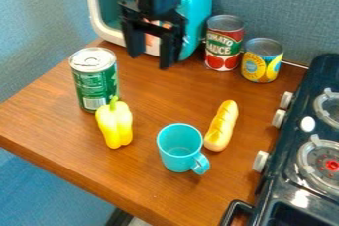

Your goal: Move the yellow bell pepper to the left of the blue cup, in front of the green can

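My black gripper (pixel 151 61) hangs near the top of the camera view, in front of the teal toy microwave (pixel 197 7), open, its two fingers apart with nothing between them. Left of centre stands a green can (pixel 94 81), and a yellow pepper (pixel 115 126) is right in front of it. A teal cup (pixel 179 148) stands upright at the lower middle, its handle toward the lower right. Just right of the cup lies a toy bread loaf (pixel 222 126). Behind, to the gripper's right, are a red-and-green tomato can (pixel 224 44) and a shorter yellow can (pixel 261 60).
A dark toy stove (pixel 291 160) with burners and white knobs borders the wooden table (pixel 152 195) on the right. Blue-grey panels (pixel 285 7) rise behind and at the left. The table's front edge runs diagonally across the lower left.
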You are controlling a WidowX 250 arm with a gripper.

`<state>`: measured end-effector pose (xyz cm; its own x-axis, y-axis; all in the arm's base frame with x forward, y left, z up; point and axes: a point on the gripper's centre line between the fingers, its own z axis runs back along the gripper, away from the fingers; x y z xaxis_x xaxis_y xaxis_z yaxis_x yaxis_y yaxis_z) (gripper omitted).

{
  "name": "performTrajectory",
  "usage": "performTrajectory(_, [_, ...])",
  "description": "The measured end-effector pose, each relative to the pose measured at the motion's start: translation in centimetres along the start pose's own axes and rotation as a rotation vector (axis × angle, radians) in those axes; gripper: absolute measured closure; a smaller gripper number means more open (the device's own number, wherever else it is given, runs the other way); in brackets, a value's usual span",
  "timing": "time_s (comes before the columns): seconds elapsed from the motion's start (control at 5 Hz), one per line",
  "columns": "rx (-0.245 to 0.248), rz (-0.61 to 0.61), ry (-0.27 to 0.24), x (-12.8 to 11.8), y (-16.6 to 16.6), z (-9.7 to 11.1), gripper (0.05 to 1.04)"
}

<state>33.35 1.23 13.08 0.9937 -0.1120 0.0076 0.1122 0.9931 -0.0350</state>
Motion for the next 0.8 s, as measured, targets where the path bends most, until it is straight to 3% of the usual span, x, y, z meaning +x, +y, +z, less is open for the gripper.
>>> performTrajectory(0.2, [-0.001, -0.067, 0.029, 3.6, -2.1, -3.3, 0.082])
performTrajectory(0.4, [-0.019, -0.097, 0.056, 5.1, -5.2, -4.5, 0.082])
performTrajectory(0.6, [-0.026, -0.092, 0.06, 4.8, -7.2, -5.5, 0.082])
performTrajectory(0.8, [-0.02, -0.058, 0.105, 3.0, -8.2, -6.9, 0.082])
